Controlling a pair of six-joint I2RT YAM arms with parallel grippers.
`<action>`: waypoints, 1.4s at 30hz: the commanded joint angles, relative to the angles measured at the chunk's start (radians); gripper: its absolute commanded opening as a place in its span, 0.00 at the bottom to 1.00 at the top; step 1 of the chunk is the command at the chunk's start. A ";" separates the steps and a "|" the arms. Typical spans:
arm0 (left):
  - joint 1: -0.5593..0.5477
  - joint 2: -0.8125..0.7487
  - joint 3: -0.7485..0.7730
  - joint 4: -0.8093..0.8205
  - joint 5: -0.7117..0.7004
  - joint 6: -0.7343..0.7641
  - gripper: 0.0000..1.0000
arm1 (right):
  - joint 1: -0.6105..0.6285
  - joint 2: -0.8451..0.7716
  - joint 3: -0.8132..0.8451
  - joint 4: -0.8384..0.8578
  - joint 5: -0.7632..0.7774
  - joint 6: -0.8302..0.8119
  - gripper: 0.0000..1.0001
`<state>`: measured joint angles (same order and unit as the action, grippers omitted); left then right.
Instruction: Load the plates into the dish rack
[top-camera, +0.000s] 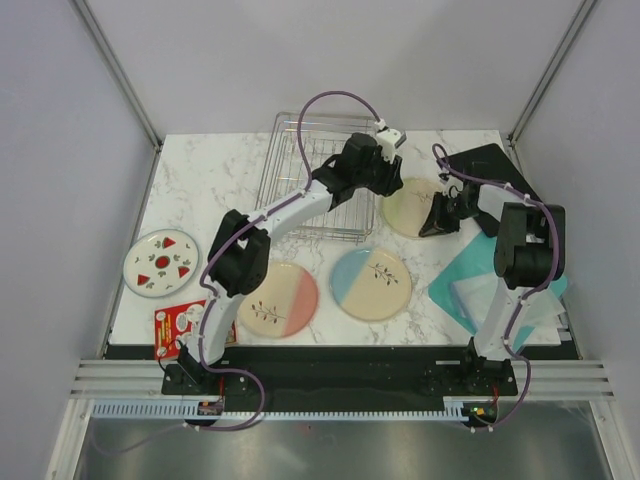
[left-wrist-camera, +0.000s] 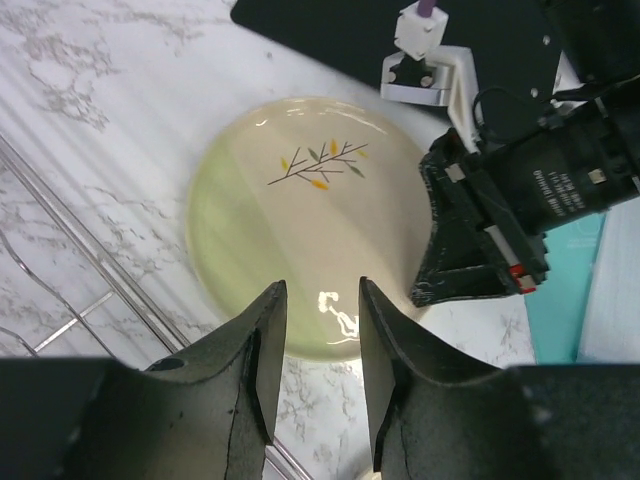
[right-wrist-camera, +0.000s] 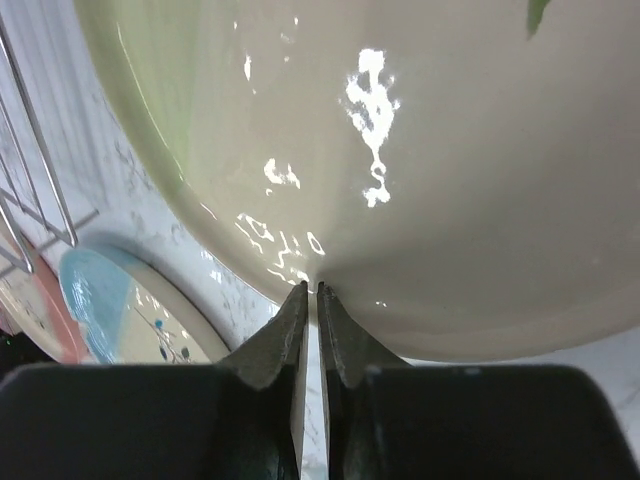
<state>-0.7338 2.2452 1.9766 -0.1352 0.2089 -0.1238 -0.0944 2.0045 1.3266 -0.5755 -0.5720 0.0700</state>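
The green-half plate (top-camera: 408, 207) lies on the marble table right of the dish rack (top-camera: 318, 178). It lies in the middle of the left wrist view (left-wrist-camera: 300, 215) and fills most of the right wrist view (right-wrist-camera: 420, 150). My left gripper (left-wrist-camera: 322, 305) is open and empty, above the plate's rim on the rack side. My right gripper (right-wrist-camera: 310, 290) is shut, its tips against the plate's rim; it shows from the left wrist (left-wrist-camera: 470, 255). The pink-half plate (top-camera: 277, 299), the blue-half plate (top-camera: 371, 283) and the white fruit plate (top-camera: 161, 263) lie flat on the table. The rack holds no plates.
A black board (top-camera: 492, 163) lies at the back right, teal and clear sheets (top-camera: 490, 290) at the right. A red-and-white packet (top-camera: 178, 326) lies at the front left. Rack wires (left-wrist-camera: 70, 290) run close to the green plate.
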 joint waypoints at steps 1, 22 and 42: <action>-0.026 -0.009 -0.016 -0.044 0.012 0.055 0.42 | 0.001 -0.061 -0.113 -0.149 0.093 -0.094 0.15; -0.118 0.252 0.162 -0.213 0.003 0.101 0.02 | -0.326 0.160 0.264 -0.245 -0.238 -0.236 0.48; -0.128 0.382 0.276 -0.421 0.153 0.151 0.02 | -0.324 0.419 0.266 -0.202 -0.393 -0.156 0.50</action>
<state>-0.8490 2.5462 2.1864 -0.4164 0.3115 -0.0311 -0.4400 2.3539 1.6310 -0.8440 -1.0775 -0.0456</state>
